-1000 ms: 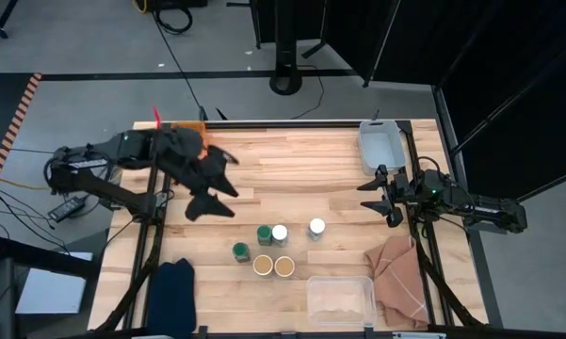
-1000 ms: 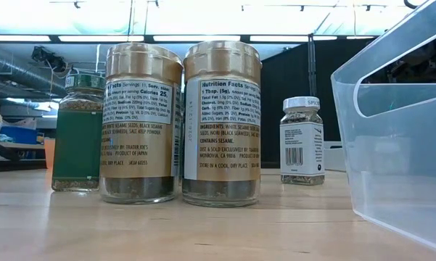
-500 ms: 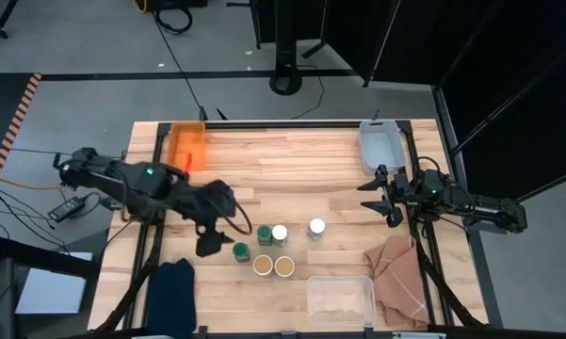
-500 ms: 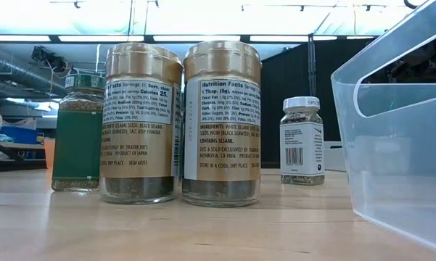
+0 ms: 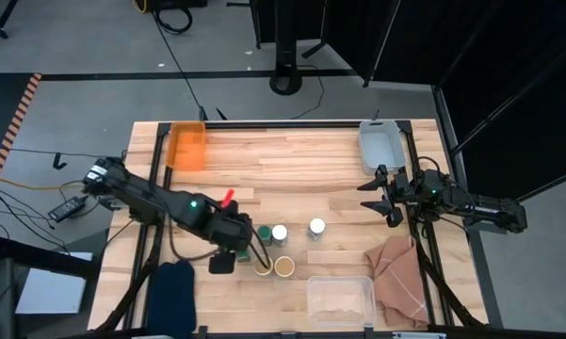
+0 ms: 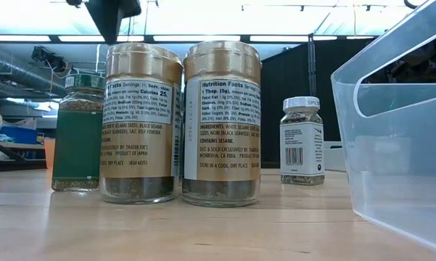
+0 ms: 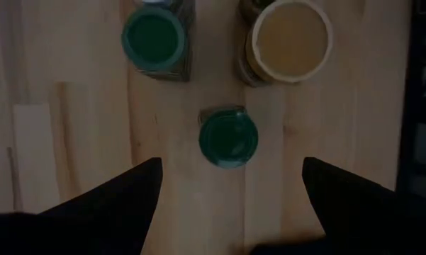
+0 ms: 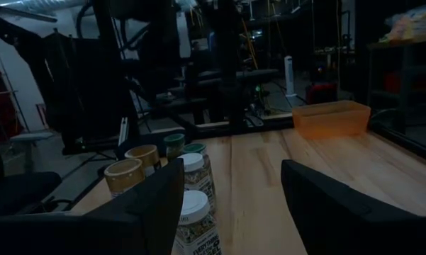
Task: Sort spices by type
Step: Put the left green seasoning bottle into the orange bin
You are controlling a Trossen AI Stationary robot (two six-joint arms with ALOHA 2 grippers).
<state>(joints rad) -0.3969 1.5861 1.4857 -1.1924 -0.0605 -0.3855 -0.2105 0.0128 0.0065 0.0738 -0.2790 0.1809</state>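
Two fingers of the left gripper (image 7: pixel 227 205) stood spread wide above a green jar (image 7: pixel 228 138), apparently to straddle it, beside the clustered jars mid-table; right gripper (image 5: pixel 388 195) waited apart, part-open, empty.

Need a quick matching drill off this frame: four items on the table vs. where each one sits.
Column 1
1. orange bin
2. grey bin
3. dark blue cloth
4. clear container

Column 2
A. near edge, right of centre, beside the tan cloth
B. far left corner
C. near left corner
D. far right corner

Pairs: 1-B, 2-D, 3-C, 4-A
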